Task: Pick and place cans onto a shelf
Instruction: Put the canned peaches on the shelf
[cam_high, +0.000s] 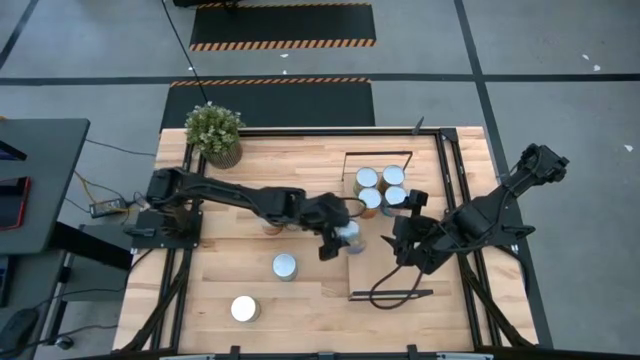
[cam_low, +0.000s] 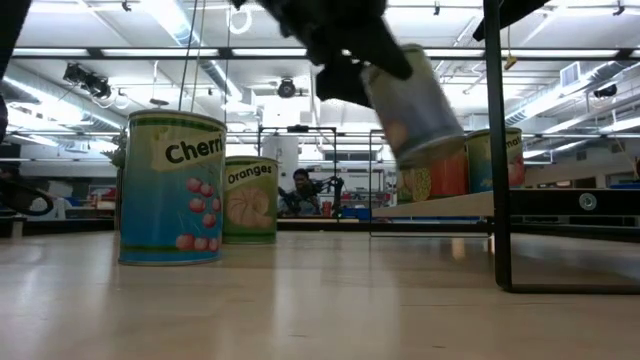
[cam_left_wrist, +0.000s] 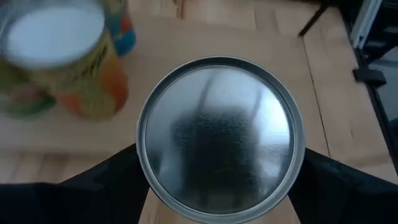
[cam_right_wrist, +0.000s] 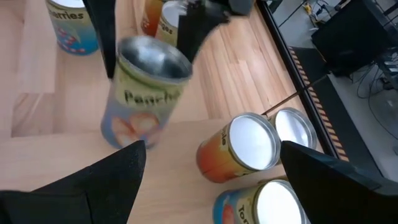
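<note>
High view
Left claw (cam_high: 338, 236): clamped on a can (cam_high: 349, 234), carried just at the shelf's (cam_high: 425, 190) near edge, short of the four cans (cam_high: 380, 187) already grouped at the shelf's plant-side end; I'd say it is being brought in to join them.
Right claw (cam_high: 403, 238): spread wide and holding nothing, parked over the middle of the shelf, probably waiting its turn.
Loose cans: three (cam_high: 285, 266) (cam_high: 244, 309) stand off the shelf on the table (cam_high: 300, 300), well apart from it, so there is work left.
Plant (cam_high: 214, 133): at the table's far corner, clear of the shelf.

Low view
Carried can (cam_low: 412, 100): in the air and tilted, level with or above the shelf board (cam_low: 440, 206), high enough to clear it, to my eye.
Cherry can (cam_low: 171, 187) and orange can (cam_low: 249, 199): upright on the table, away from the shelf.

Left wrist view
Lid (cam_left_wrist: 221, 134): fills the view between the dark fingers (cam_left_wrist: 93, 193), gripped by its sides so it can go down upright.

Right wrist view
Peach can (cam_right_wrist: 145, 90): hanging tilted in the left claw, just beside the shelf's cans (cam_right_wrist: 241, 149); the right fingers (cam_right_wrist: 93, 186) stand far apart.
</note>
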